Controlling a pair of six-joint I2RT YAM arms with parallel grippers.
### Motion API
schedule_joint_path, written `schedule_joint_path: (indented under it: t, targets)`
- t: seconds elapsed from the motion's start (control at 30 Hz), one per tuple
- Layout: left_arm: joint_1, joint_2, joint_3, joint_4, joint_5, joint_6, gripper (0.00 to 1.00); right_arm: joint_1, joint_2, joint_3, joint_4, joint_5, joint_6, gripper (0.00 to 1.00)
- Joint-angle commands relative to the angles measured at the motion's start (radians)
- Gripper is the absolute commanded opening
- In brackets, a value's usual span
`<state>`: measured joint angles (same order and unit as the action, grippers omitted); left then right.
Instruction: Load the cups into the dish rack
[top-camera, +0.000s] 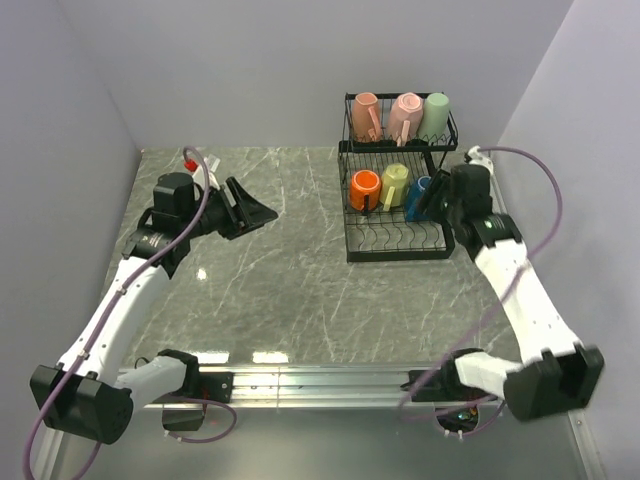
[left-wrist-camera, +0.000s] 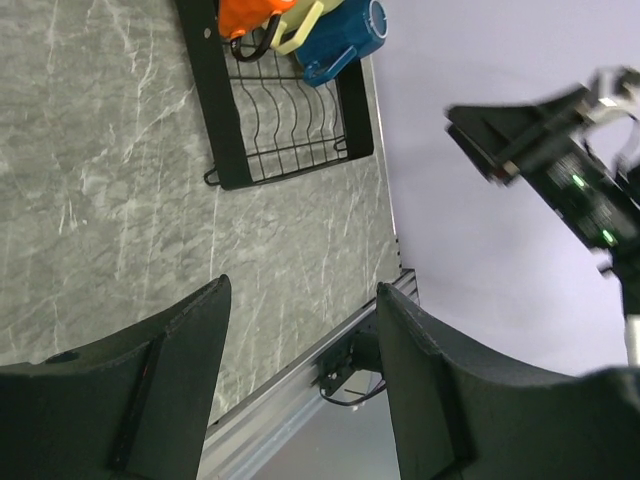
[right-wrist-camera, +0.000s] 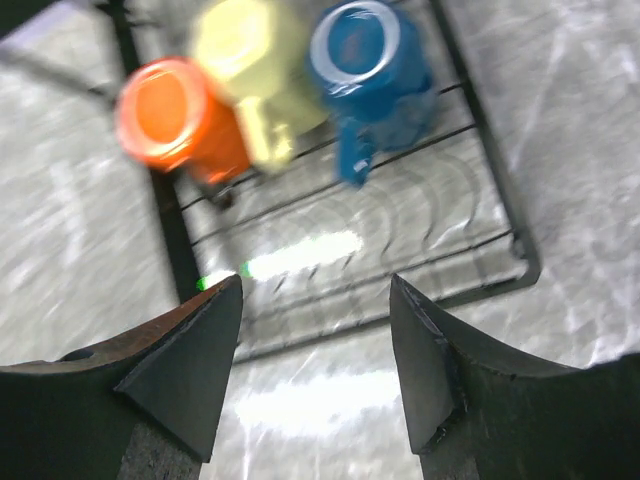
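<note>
The black wire dish rack (top-camera: 398, 240) stands at the back right. Its upper basket holds two pink mugs (top-camera: 366, 113) (top-camera: 405, 112) and a pale green mug (top-camera: 436, 111). The lower shelf holds an orange mug (top-camera: 364, 189), a pale yellow mug (top-camera: 395, 183) and a blue mug (top-camera: 417, 197). My right gripper (top-camera: 432, 202) is open and empty, just right of the blue mug. In the right wrist view the gripper (right-wrist-camera: 315, 285) hangs above the rack's front shelf (right-wrist-camera: 480, 200), with the blue mug (right-wrist-camera: 375, 75) ahead. My left gripper (top-camera: 262, 212) is open and empty over the table's left middle.
The left wrist view, with its gripper (left-wrist-camera: 303, 290), shows the rack (left-wrist-camera: 225, 130), the table's right edge, the metal base rail (left-wrist-camera: 300, 385) and the right arm (left-wrist-camera: 560, 160). Walls close the table at the left, back and right.
</note>
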<state>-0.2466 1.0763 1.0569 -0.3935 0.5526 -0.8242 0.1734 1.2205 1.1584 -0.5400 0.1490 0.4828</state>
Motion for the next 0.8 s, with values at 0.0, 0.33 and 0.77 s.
schedule_joint_path:
  t: [0.0,0.33,0.77]
  targets:
    - [-0.01,0.003,-0.014,0.033,0.02,0.016,0.65,0.021,-0.171,-0.051,-0.014,-0.092,0.008,0.67]
    - [-0.077,0.135,0.126,0.035,0.021,0.056,0.67,0.023,-0.593,-0.144,-0.093,-0.204,0.028,0.67]
    - [-0.1,0.251,0.394,-0.071,-0.175,0.181,0.99,0.021,-0.869,-0.218,-0.133,-0.192,0.073,0.72]
